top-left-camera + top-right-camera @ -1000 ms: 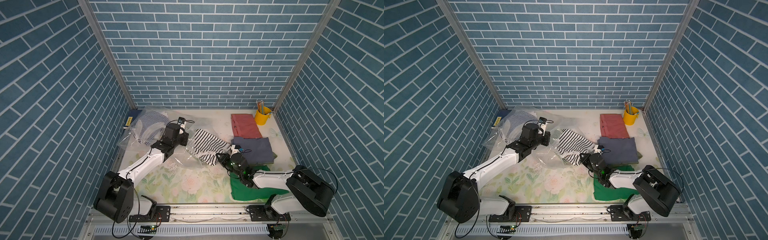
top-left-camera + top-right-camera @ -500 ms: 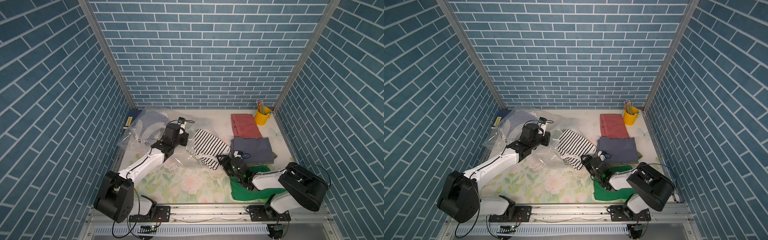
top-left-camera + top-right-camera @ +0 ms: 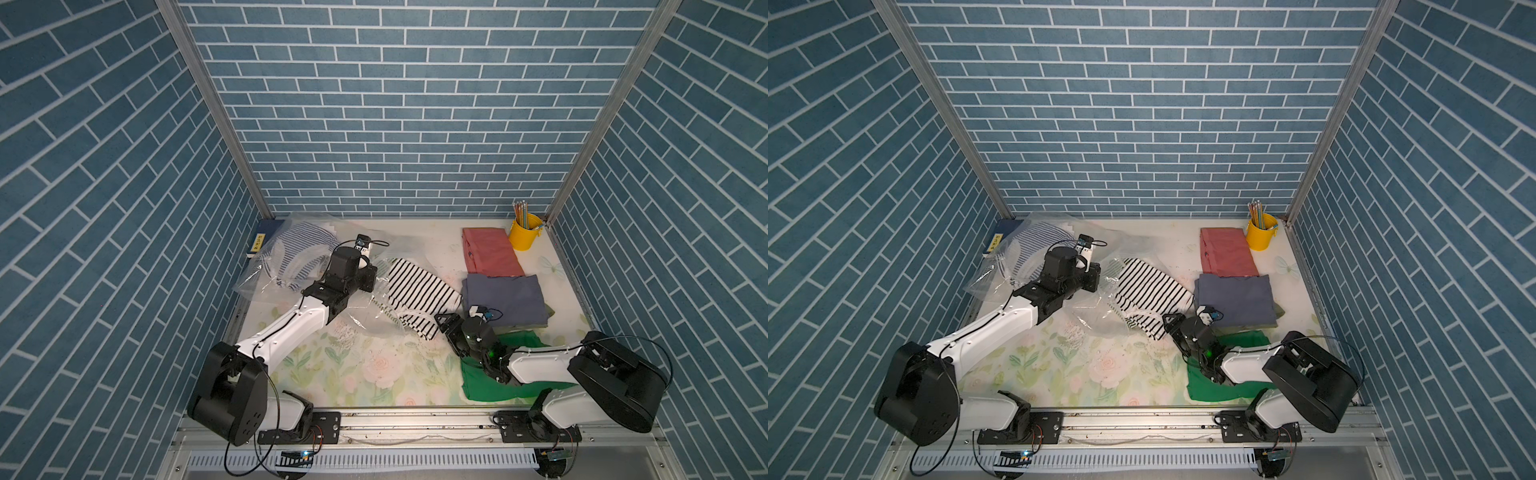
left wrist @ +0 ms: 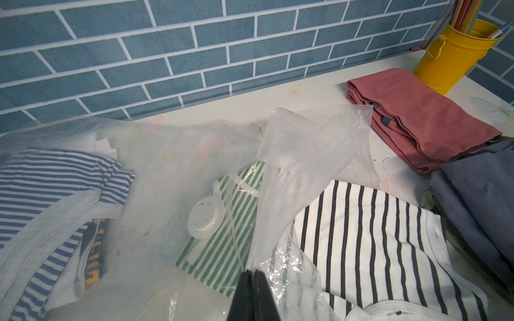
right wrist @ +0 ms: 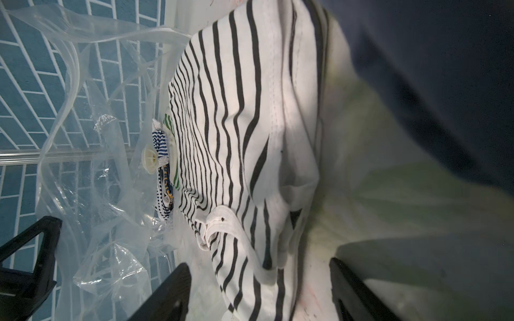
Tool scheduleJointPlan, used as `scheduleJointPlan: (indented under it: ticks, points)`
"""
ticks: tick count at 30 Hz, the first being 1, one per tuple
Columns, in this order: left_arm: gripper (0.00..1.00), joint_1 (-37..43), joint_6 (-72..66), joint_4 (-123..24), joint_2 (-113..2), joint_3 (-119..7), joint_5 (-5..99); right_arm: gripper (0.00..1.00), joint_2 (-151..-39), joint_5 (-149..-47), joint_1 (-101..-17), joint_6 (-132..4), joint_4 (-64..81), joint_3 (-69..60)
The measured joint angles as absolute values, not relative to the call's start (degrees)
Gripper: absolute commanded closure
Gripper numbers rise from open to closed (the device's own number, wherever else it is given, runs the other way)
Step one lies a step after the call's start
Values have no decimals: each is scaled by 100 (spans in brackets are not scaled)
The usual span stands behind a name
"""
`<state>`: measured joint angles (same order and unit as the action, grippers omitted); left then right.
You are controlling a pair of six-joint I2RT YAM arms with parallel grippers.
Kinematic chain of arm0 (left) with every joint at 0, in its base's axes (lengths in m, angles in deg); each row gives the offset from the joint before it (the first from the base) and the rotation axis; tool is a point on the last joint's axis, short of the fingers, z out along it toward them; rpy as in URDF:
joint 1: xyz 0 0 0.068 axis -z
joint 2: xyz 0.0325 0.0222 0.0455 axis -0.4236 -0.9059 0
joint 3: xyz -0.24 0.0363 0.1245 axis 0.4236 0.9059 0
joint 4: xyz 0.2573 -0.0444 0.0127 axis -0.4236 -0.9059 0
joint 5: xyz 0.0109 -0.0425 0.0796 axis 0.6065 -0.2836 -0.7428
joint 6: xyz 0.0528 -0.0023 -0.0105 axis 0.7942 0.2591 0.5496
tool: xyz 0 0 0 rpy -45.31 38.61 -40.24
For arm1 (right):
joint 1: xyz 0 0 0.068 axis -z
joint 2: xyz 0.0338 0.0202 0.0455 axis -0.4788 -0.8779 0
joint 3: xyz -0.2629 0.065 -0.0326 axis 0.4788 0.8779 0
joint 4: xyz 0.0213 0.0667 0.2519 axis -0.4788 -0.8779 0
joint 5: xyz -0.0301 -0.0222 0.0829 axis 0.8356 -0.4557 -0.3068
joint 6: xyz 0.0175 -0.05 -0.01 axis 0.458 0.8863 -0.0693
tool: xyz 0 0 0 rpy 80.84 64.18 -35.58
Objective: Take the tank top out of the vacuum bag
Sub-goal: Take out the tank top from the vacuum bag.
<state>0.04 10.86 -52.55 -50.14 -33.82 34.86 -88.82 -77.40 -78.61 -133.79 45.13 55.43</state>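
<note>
Black-striped tank top (image 3: 419, 291), seemingly outside bag (image 4: 172, 155)

No text is legible. The yellow label (image 3: 258, 243) on the blue book (image 3: 269, 231) bears print too small to read; yellow lettering (image 4: 94, 247) on a folded garment (image 4: 89, 233) inside the vacuum bag (image 4: 167, 144) is indecipherable.

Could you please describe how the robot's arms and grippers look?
The left arm and right arm have white links, black joints and black cables. The left gripper and right gripper have black wedge-shaped fingers. A green light glows near the right wrist.
</note>
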Motion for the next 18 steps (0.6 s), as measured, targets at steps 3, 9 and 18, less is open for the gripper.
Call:
scheduleJointPlan:
  ticks: [3,9,18]
  points:
    - [100,4,1086,-5258,-5014,-3382,3484,29,-9111,-7746,-7845,-13371,4732,5489]
    - [100,4,1086,-5255,-5028,-3382,3484,42,-10283,-7991,-7553,-13248,5766,4955]
    - [100,4,1110,-5255,-5032,-3382,3445,100,-10753,-8256,-7279,-12604,5429,4474]
